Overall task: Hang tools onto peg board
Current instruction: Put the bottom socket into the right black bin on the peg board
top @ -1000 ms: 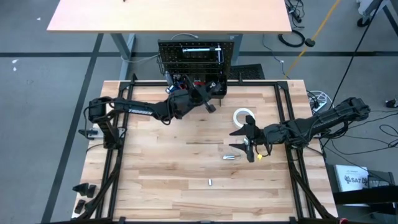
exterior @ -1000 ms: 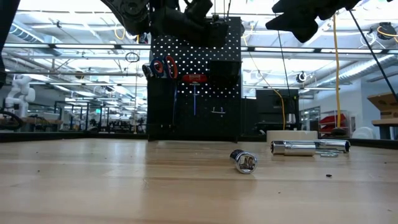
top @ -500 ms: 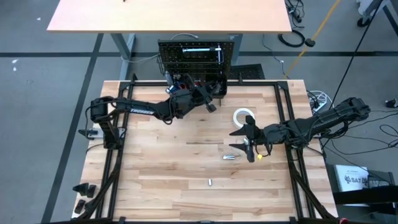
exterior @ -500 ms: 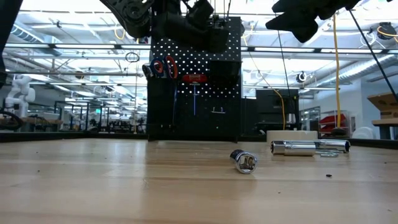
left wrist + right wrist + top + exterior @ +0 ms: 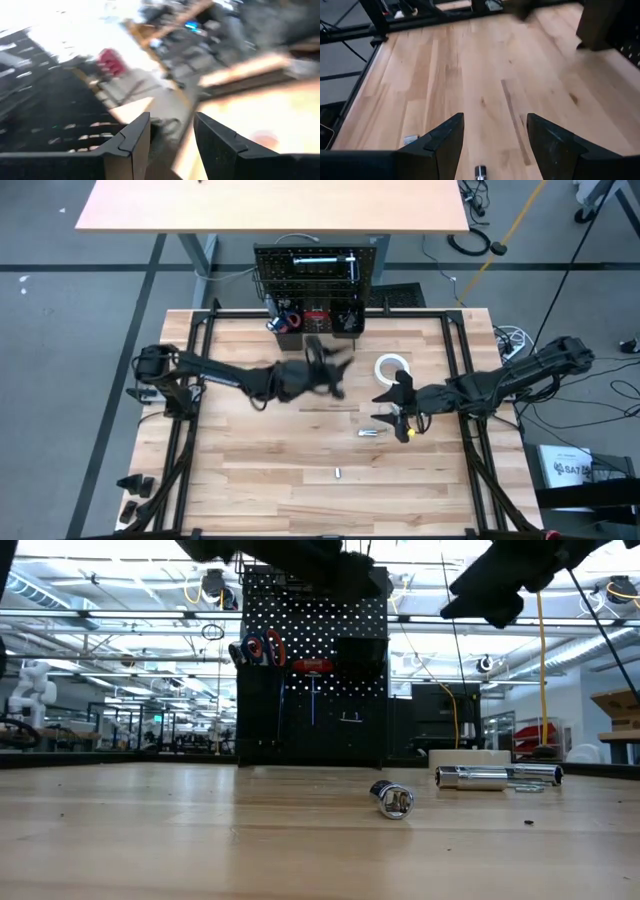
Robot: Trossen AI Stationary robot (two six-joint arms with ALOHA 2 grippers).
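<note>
Pale wooden planks make up the surface [image 5: 250,450] I work over, with a grey floor and a second tan table beyond its far edge. At that far edge stands the peg board [image 5: 312,660], upright and black, with red-and-blue-handled scissors [image 5: 262,648] hanging near its upper left, a red-handled tool [image 5: 313,667] hung just beside them toward the middle, and black bins [image 5: 318,320] along its foot. Closer in, on the right part of the surface, lies the white tape roll [image 5: 391,368], and near it, toward the front, a silver socket [image 5: 497,776] lies flat on the wood; from table height the two look side by side. A small silver socket [image 5: 392,799] lies on its side more toward the middle, and another little silver piece [image 5: 338,473] rests well apart toward the front edge. My left jaws [image 5: 335,370] hang in the air above the middle of the surface, in front of the board and clear of it, fingers apart with nothing between them. My right jaws [image 5: 402,395] hover just beside the tape roll and over the socket near it, fingers [image 5: 445,140] also spread and empty, bare planks showing through the gap.
</note>
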